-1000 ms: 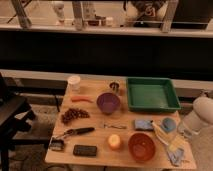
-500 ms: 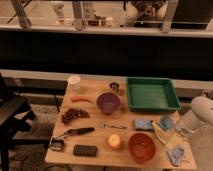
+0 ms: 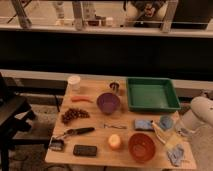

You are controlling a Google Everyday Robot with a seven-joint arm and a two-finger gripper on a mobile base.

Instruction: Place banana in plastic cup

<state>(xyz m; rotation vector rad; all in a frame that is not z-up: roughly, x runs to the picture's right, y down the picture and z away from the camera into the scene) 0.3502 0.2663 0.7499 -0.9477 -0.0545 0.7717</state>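
Note:
The pale-yellow banana (image 3: 161, 133) lies on the wooden table (image 3: 95, 125) near the right edge. It sits just in front of the small light-blue plastic cup (image 3: 166, 121) and is outside it. My white arm (image 3: 200, 112) reaches in from the right. My gripper (image 3: 175, 150) hangs low over the table's front right corner, just right of the banana's near end and in front of the cup.
A green tray (image 3: 151, 94) stands at the back right and a purple bowl (image 3: 108, 102) at the middle. There is also a white cup (image 3: 74, 82), a carrot (image 3: 81, 99), grapes (image 3: 74, 115), a blue sponge (image 3: 143, 124), an orange bowl (image 3: 141, 146), an orange fruit (image 3: 115, 141), a brush (image 3: 75, 132) and a black device (image 3: 85, 149).
My arm has barely moved at the table's right edge. The banana has not moved, but the cup has moved slightly back and to the left.

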